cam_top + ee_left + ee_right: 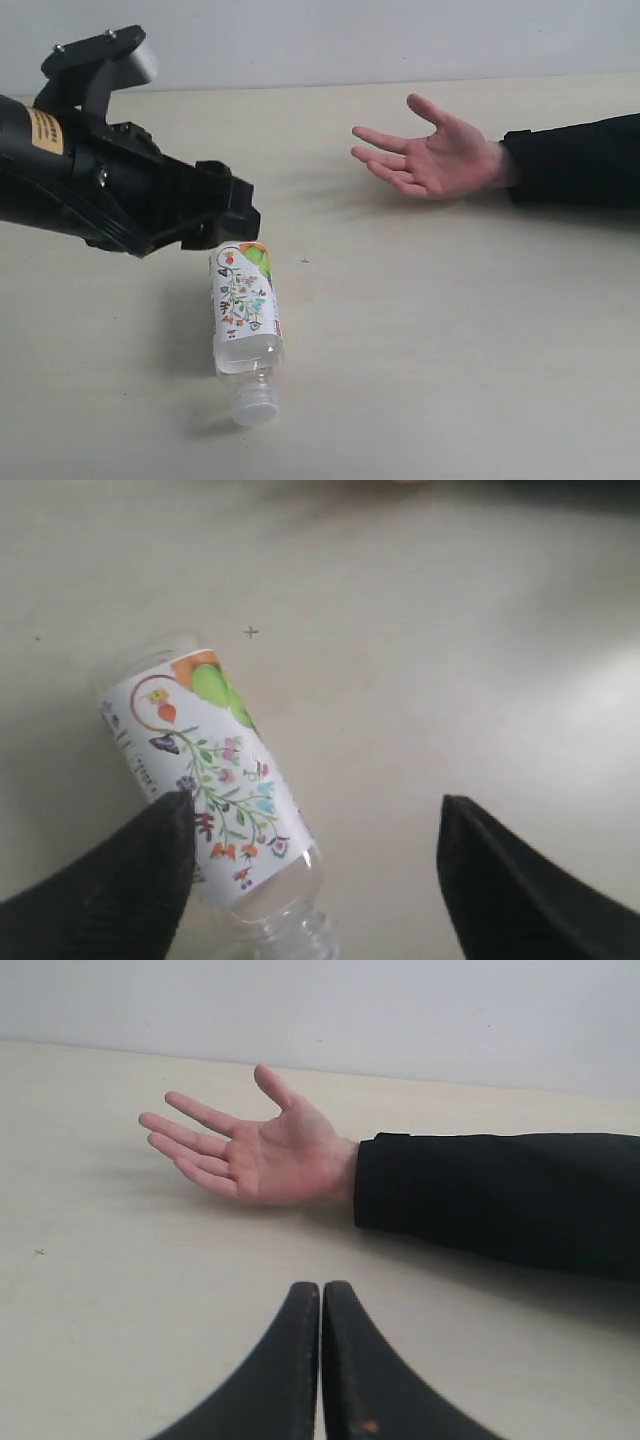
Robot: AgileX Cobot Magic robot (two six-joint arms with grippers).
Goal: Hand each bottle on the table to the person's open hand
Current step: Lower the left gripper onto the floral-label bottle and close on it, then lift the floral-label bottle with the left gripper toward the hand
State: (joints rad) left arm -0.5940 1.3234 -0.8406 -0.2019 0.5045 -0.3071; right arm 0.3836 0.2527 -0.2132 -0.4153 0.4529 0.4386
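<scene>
One bottle (245, 310) with a white floral label lies on its side on the table (450, 330), its white cap (255, 405) towards the near edge. My left gripper (232, 222) hovers at the bottle's far end, open. In the left wrist view its jaws (317, 802) stand wide apart, and one finger overlaps the edge of the bottle (210, 770) without gripping it. The person's open hand (435, 155) rests palm up at the back right, empty. My right gripper (321, 1290) is shut on nothing and points at the hand (260, 1155); it is out of the exterior view.
The person's black sleeve (575, 160) lies along the table's right side. A pale wall (350, 40) rises behind the table's far edge. A tiny dark speck (305, 261) marks the tabletop near the bottle.
</scene>
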